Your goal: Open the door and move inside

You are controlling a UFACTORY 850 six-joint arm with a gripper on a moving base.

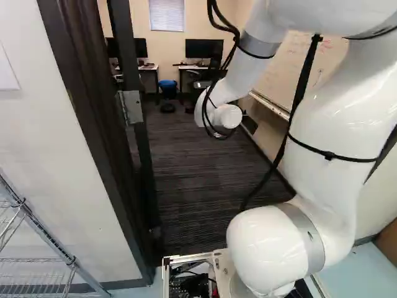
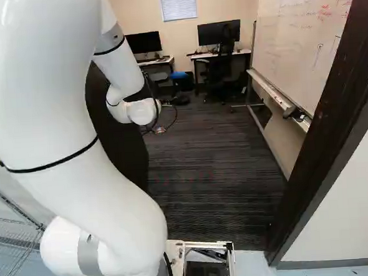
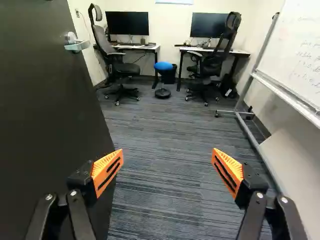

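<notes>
The door (image 3: 45,110) stands open on the robot's left, a flat, dark, smooth slab with a rounded silvery lock and a metal lever (image 3: 77,46) high up near its free edge. A squarish metal hinge (image 1: 130,107) shows at the left of the left base view, beside the dark, glossy door frame (image 2: 333,122).

The hand (image 3: 167,156) is spread wide with nothing between its fingers; the wedge-shaped orange pads (image 3: 108,170) are ribbed and slotted. One finger overlaps the door in the wrist view — whether they touch cannot be told. The smooth white arm (image 2: 85,150), bound with black straps, reaches through the doorway, loose black cables (image 1: 232,56) looped at its wrist.

Past the doorway lies dark carpet (image 2: 216,161) with fine stripes; the robot's metal-framed base (image 2: 229,254) is over smooth, pale blue floor (image 2: 251,268). Along the robot's right, a glossy whiteboard (image 2: 308,30) with red and dark writing stands on a metal frame, its long rail and low feet edging the way in.

At the far end are two pale worktops (image 3: 135,47) (image 3: 240,52) bearing black screens, two high-backed office chairs (image 3: 122,67) (image 3: 212,62) on castors, and between them a blue-topped stool (image 3: 163,66) on a round black foot, just beside a dark bin (image 3: 171,76). A wire rack (image 1: 37,267) stands outside, left of the frame.
</notes>
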